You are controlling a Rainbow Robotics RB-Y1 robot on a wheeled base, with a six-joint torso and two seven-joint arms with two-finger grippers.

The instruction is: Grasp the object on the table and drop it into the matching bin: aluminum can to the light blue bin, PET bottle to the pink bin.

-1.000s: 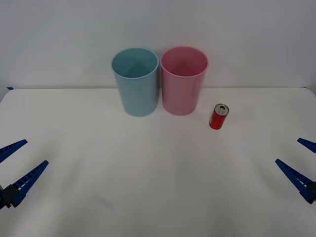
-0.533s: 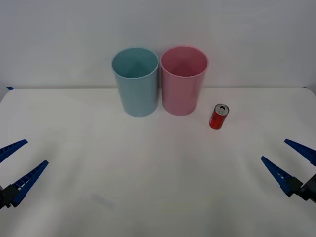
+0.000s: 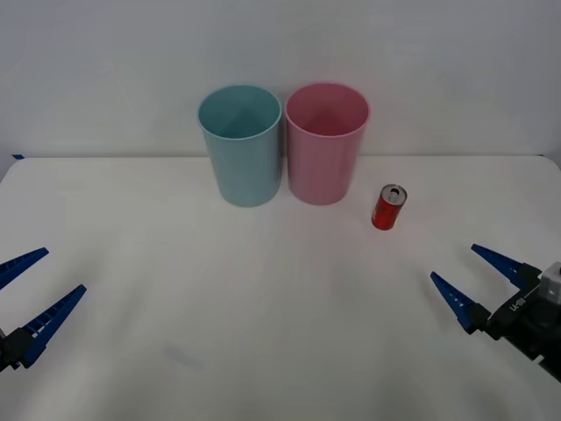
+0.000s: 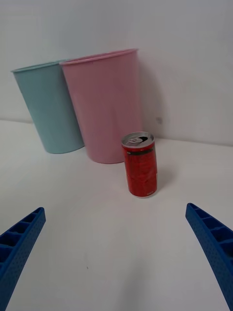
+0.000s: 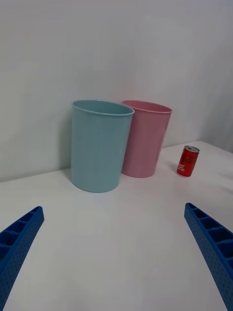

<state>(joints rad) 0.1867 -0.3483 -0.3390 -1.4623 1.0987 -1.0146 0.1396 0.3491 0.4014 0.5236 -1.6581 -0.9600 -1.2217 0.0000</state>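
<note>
red can [image 3: 388, 207] upright (beside pink bin [image 3: 325, 145])

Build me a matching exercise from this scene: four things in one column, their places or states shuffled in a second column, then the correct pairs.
1. aluminum can
2. light blue bin
3. right gripper
4. left gripper

A. open, at the table's left edge
B. upright, right of the pink bin
C. open, nearer than the can
D. left of the pink bin

Pairs: 1-B, 2-D, 3-C, 4-A

I see the can [image 3: 389, 207] upright on the table [image 3: 263, 316], right of both bins [image 3: 240, 146] (they stand side by side).
</note>
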